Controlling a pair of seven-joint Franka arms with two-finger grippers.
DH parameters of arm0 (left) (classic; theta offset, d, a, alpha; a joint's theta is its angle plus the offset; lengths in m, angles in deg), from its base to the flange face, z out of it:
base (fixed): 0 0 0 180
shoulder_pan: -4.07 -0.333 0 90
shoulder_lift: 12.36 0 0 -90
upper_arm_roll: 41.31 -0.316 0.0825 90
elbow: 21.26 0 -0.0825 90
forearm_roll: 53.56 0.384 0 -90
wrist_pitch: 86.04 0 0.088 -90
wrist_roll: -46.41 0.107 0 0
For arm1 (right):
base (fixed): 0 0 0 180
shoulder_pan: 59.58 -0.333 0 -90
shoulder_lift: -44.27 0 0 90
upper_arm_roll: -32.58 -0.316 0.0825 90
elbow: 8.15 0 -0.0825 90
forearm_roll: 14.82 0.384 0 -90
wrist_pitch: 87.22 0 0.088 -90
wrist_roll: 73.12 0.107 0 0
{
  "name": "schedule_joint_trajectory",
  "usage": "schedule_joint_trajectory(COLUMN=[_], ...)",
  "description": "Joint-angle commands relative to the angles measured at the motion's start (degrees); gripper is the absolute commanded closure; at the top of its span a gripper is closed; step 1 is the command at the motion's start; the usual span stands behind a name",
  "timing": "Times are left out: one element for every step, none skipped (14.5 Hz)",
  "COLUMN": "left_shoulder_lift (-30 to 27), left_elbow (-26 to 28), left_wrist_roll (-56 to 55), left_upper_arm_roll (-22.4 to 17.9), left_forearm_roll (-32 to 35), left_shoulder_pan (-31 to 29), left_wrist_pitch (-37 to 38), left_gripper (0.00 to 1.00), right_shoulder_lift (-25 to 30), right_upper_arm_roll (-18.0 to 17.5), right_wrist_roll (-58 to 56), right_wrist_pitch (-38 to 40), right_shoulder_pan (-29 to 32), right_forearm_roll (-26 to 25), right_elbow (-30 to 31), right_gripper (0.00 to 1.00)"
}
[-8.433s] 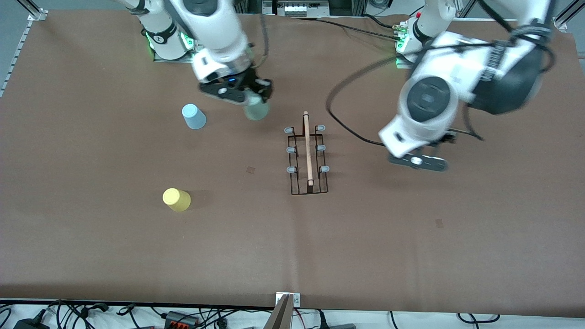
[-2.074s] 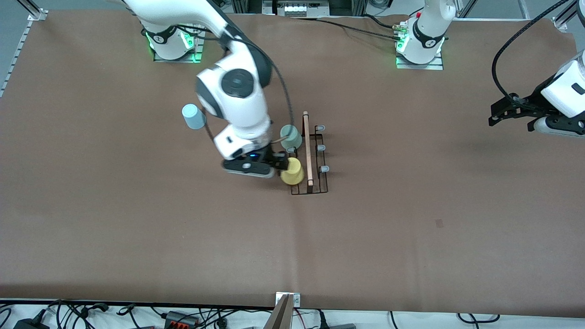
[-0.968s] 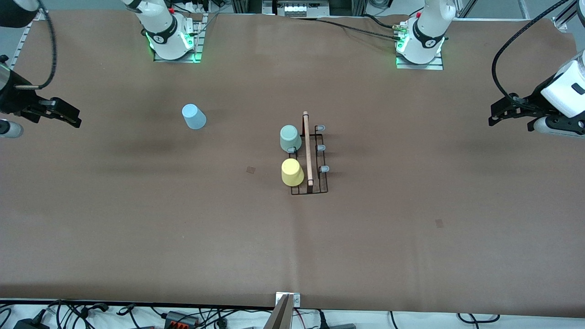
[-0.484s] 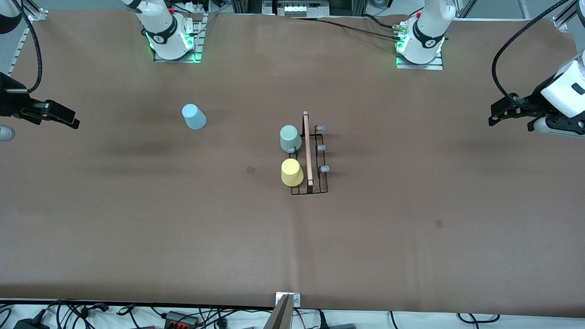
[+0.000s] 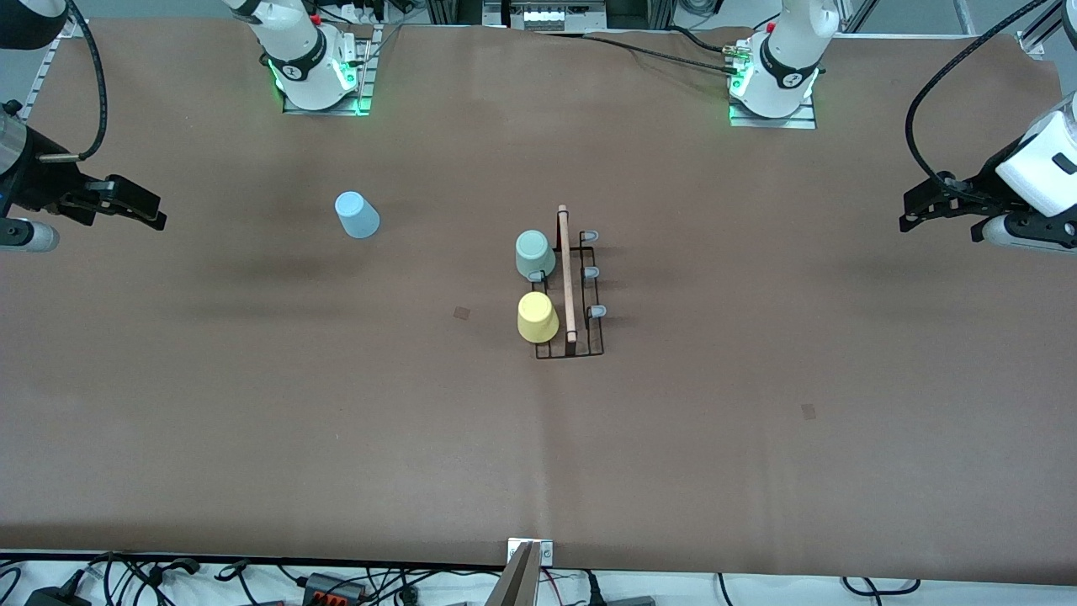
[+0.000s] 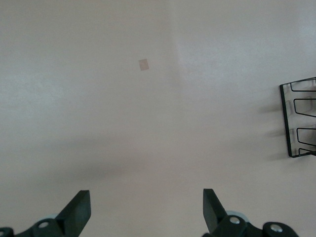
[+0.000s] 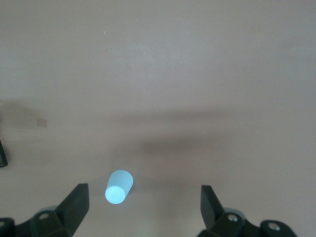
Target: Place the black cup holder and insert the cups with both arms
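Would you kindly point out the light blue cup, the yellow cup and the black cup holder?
light blue cup (image 5: 357, 214), front view, its side wall.
yellow cup (image 5: 537, 317), front view, its upturned base.
black cup holder (image 5: 566, 278), front view, its wooden handle.

i'm driving this in what reads as a robotics lab, not a home or shop. the two arm bases (image 5: 313, 71) (image 5: 772, 80) are bolted to metal plates with green status lights glowing, on a big table (image 5: 252, 438) covered by one plain brown sheet. aluminium framing (image 5: 59, 21) shows at the table's corners. black cables (image 5: 648, 50) trail across the top edge, and along the edge nearest the front camera there's a tangle of wires and power adapters (image 5: 328, 585) (very much a test bench).
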Motion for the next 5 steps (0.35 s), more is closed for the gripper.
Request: schedule_joint_trajectory(left_shoulder_lift=[0.13,0.13,0.13,0.13,0.13], left_elbow=[-1.06,-1.06,-1.06,-1.06,-1.06], left_wrist_roll=[1.09,1.09,1.09,1.09,1.09], left_upper_arm_roll=[-0.17,-0.09,-0.17,-0.09,-0.17], left_forearm_roll=[0.43,0.43,0.43,0.43,0.43], left_shoulder_pan=[0.03,0.03,0.03,0.03,0.03], left_wrist_pitch=[0.99,1.08,1.08,1.08,1.08], left_gripper=[0.0,0.0,0.0,0.0,0.0], right_shoulder_lift=[0.82,0.74,0.74,0.74,0.74], right_upper_arm_roll=[-0.38,-0.38,-0.38,-0.38,-0.29], right_wrist_roll=[0.44,0.44,0.44,0.35,0.26], right_wrist_pitch=[0.58,0.58,0.58,0.49,0.66], right_shoulder_pan=[0.3,0.3,0.3,0.3,0.3], right_forearm_roll=[-0.18,-0.18,-0.18,-0.09,-0.09], right_elbow=[0.63,0.63,0.63,0.63,0.63], right_gripper=[0.0,0.0,0.0,0.0,0.0])
